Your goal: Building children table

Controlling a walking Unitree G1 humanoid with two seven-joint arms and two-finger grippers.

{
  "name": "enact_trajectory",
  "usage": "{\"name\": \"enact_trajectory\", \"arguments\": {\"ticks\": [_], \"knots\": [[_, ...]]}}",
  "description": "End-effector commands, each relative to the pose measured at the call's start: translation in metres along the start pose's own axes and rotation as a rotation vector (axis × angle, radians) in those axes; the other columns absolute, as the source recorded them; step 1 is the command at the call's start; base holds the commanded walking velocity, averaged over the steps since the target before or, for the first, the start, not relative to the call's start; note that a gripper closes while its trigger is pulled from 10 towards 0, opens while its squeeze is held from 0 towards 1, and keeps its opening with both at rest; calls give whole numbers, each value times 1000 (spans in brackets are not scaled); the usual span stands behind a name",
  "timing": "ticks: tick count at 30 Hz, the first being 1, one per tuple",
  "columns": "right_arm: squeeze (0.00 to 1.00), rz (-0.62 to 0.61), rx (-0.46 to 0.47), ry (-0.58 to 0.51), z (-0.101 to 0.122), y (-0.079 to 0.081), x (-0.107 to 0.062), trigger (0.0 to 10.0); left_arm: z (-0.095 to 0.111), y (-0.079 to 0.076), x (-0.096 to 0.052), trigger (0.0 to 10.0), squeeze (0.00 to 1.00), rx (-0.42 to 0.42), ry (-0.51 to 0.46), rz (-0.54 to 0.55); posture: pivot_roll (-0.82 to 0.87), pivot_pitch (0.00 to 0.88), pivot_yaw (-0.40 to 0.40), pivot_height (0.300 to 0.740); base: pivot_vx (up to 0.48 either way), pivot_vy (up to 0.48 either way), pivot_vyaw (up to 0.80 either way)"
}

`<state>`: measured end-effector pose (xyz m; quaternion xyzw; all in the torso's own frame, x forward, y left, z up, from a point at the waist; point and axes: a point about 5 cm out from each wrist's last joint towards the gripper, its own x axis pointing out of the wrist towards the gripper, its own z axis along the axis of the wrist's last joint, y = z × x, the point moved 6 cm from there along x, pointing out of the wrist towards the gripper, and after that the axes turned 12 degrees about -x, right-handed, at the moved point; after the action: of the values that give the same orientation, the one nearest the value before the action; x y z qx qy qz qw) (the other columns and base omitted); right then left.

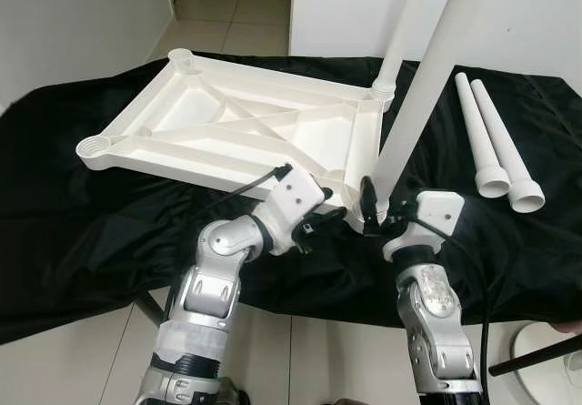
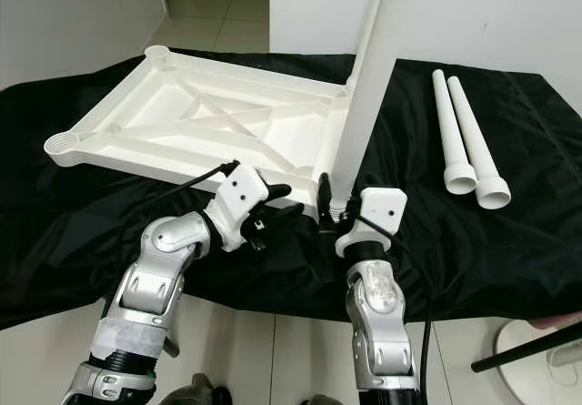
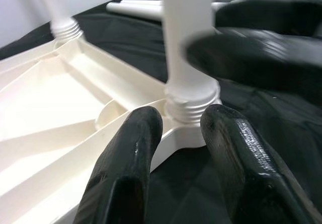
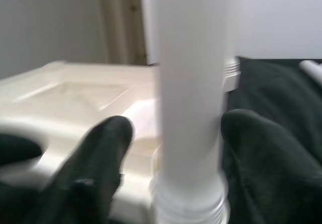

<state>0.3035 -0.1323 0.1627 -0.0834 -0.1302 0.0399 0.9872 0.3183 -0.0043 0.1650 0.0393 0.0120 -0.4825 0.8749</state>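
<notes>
A white plastic children's tabletop (image 1: pixel 227 118) lies upside down on the black cloth (image 1: pixel 73 232) covering the counter, and the left gripper (image 3: pixel 178 148) sits at its near right corner socket with fingers spread narrowly, not clamped on anything. In that socket stands a white leg (image 1: pixel 414 105), with the right gripper's open fingers around it near its threaded base; another leg (image 1: pixel 400 32) stands in the far right corner. To the right, two loose legs (image 1: pixel 496 146) lie side by side on the cloth.
</notes>
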Motion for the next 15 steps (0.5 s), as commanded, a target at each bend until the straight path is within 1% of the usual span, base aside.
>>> {"name": "enact_trajectory", "arguments": {"ticks": [1,2,5,7,8,10,12,14,15], "knots": [[0,41,0,-3,-2,6,-6,0,5,30,-5,10000,0,-25,-49,239,-4,15,26,740,0,0,0],[0,41,0,-3,-2,6,-6,0,5,30,-5,10000,0,-25,-49,239,-4,15,26,740,0,0,0],[0,90,-12,-1,-7,13,-9,0,7,41,-9,10000,0,-19,-51,262,-6,13,31,740,0,0,0],[0,102,-13,0,-8,14,-10,0,8,43,-9,10000,0,-18,-52,266,-6,13,31,740,0,0,0],[0,115,-6,7,-9,16,-10,10000,9,45,-10,10000,0,-19,-56,273,-4,12,35,740,0,0,0],[0,124,-1,11,-10,17,-10,10000,10,47,-11,10000,0,-20,-58,277,-4,12,35,740,0,0,0],[0,145,26,25,-13,20,-9,10000,11,49,-11,10000,0,-21,-60,282,-2,10,36,740,0,0,0],[0,145,26,25,-13,20,-9,10000,11,49,-11,10000,0,-21,-60,282,-2,10,36,740,0,0,0],[0,203,56,32,-14,25,-7,10000,12,51,-12,10000,0,-22,-65,297,-1,5,36,740,0,0,0]]}}
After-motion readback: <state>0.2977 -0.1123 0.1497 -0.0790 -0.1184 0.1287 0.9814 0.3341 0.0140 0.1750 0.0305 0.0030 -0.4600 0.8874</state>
